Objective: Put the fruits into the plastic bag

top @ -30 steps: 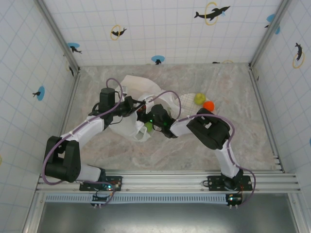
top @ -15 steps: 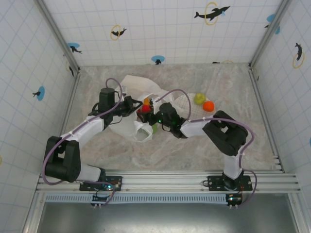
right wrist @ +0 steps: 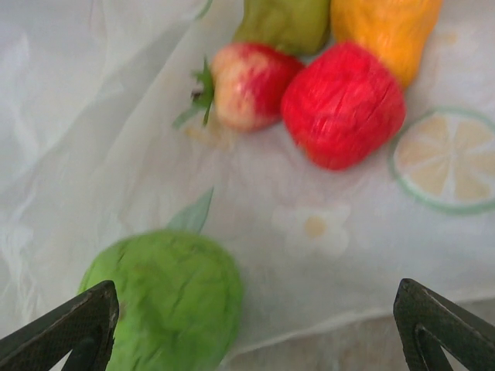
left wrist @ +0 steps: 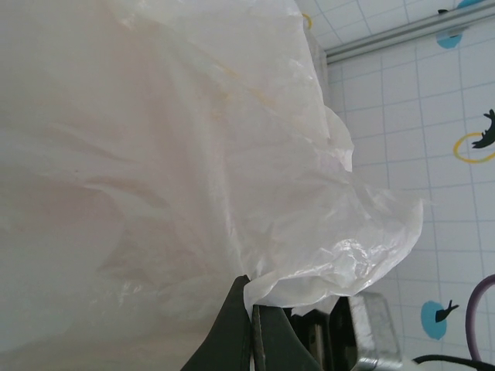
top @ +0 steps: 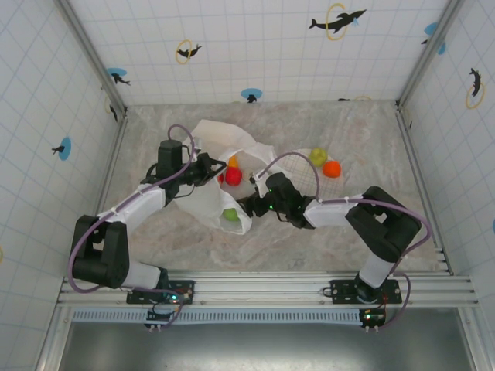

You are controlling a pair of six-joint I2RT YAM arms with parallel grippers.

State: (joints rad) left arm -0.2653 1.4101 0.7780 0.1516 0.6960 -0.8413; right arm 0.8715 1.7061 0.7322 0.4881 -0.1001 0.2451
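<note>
The white plastic bag point(top: 207, 199) lies at centre left, its mouth held up by my left gripper point(top: 203, 171), which is shut on a fold of the bag's film point(left wrist: 309, 263). Inside the bag lie a red fruit point(top: 233, 176), an orange fruit point(top: 233, 161) and a green fruit point(top: 230, 214). My right gripper point(top: 247, 205) stands open at the bag's mouth, just right of the green fruit point(right wrist: 162, 301). Beyond it I see a strawberry-like fruit point(right wrist: 247, 83), the red one point(right wrist: 343, 104), a dull green one point(right wrist: 282, 23) and the orange one point(right wrist: 387, 27). My right gripper point(right wrist: 255, 332) holds nothing.
A round pale grid-patterned plate point(top: 300, 164) lies right of the bag. A yellow-green fruit point(top: 317, 157) and an orange-red fruit point(top: 332, 168) sit at its far right side. Tiled walls enclose the marble table on three sides.
The right gripper has drawn back to the right. The left gripper stays shut on the bag.
</note>
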